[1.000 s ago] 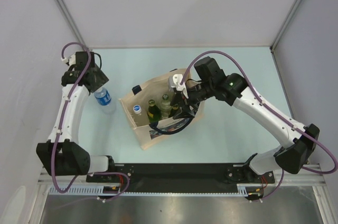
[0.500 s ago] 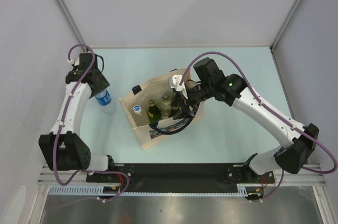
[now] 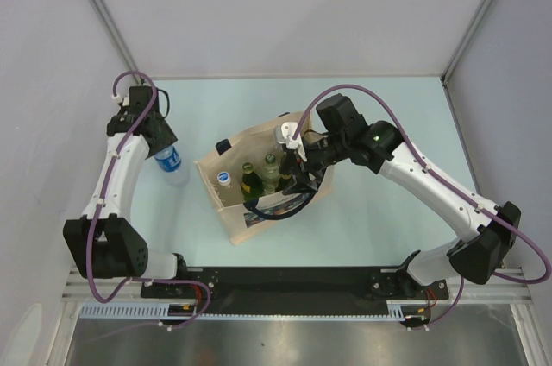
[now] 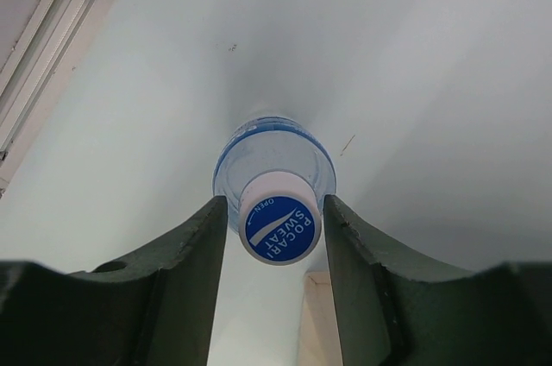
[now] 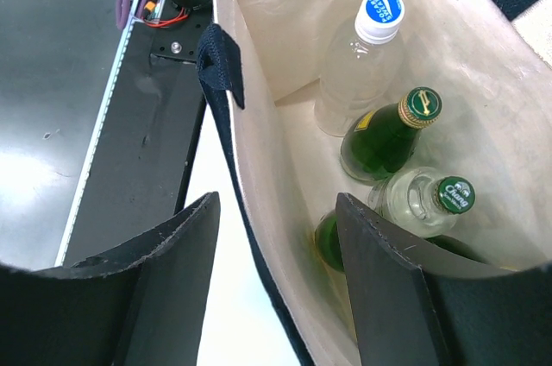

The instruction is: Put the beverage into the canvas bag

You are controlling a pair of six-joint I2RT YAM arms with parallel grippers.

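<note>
The beverage [image 3: 170, 161] is a clear bottle with a blue label, standing upright left of the canvas bag [image 3: 226, 211]. My left gripper [image 3: 162, 150] hangs tilted over it. In the left wrist view its fingers flank the blue-and-white cap [image 4: 278, 230], with slim gaps on both sides, so the left gripper [image 4: 276, 202] is open. My right gripper [image 3: 302, 178] is open at the bag's right rim. In the right wrist view the right gripper [image 5: 276, 202] straddles the bag's wall [image 5: 285, 47] and navy trim without pinching them.
Inside the bag stand a clear bottle with a blue cap [image 5: 362, 64], a green bottle [image 5: 388, 137] and a clear bottle with a green cap [image 5: 423, 202]. A navy handle [image 5: 220, 68] droops over the rim. The enclosure's left wall [image 3: 52, 124] is close to the left arm.
The left arm has shifted slightly down and its jaws have narrowed around the bottle's cap. The right arm, the bag and the bottles inside have not moved.
</note>
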